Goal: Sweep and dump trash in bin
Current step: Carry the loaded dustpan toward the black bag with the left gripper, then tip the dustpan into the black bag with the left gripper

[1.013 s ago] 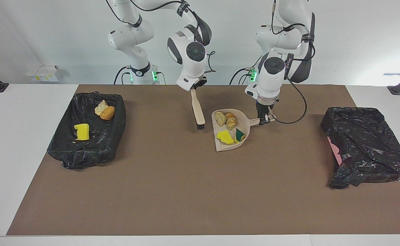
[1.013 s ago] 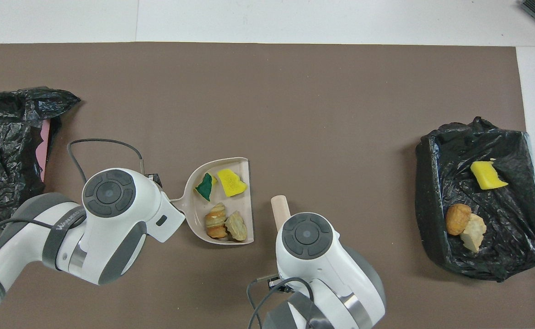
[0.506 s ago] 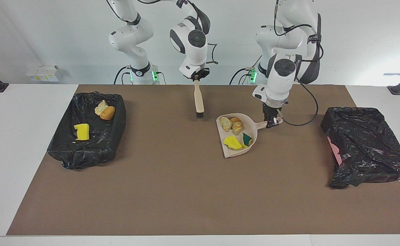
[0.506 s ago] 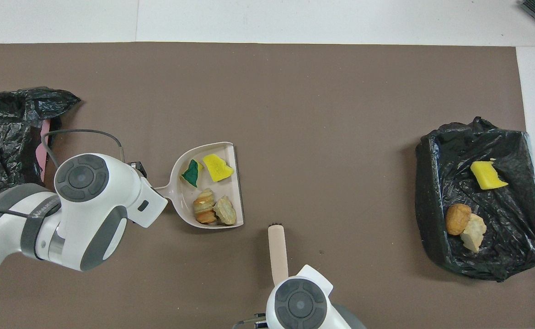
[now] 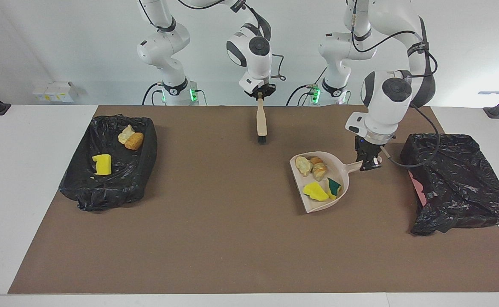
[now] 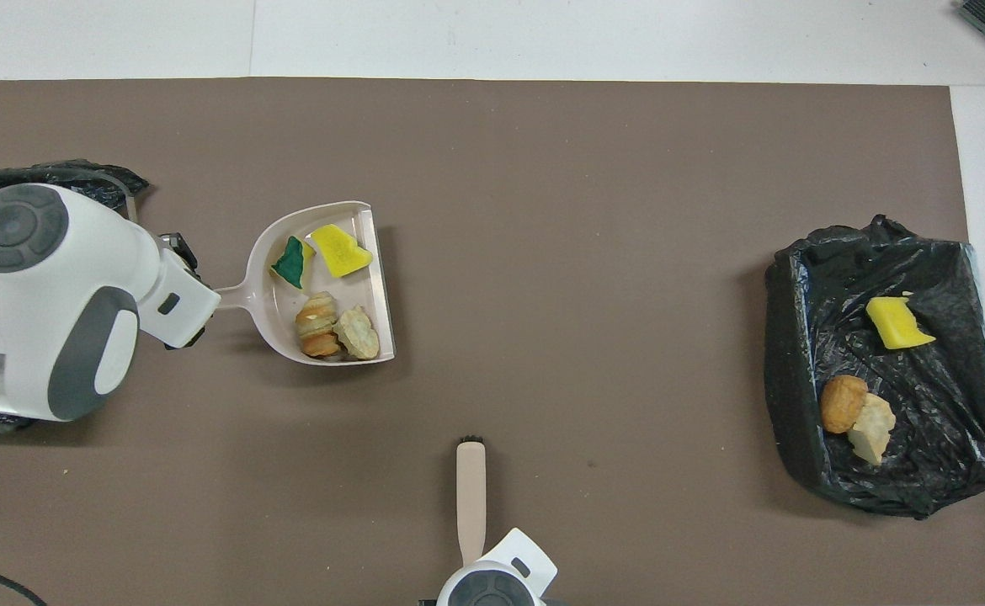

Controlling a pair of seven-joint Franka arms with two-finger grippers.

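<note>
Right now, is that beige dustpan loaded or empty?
Loaded. The dustpan holds four scraps: a yellow sponge chunk, a green-faced piece and two bread-like lumps. The left gripper holds its handle.

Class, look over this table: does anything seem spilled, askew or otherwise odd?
Nothing has spilled: four scraps sit inside the dustpan. One oddity: the bin at the left arm's end looks slumped, its black liner crumpled, with pink showing at one edge.
</note>
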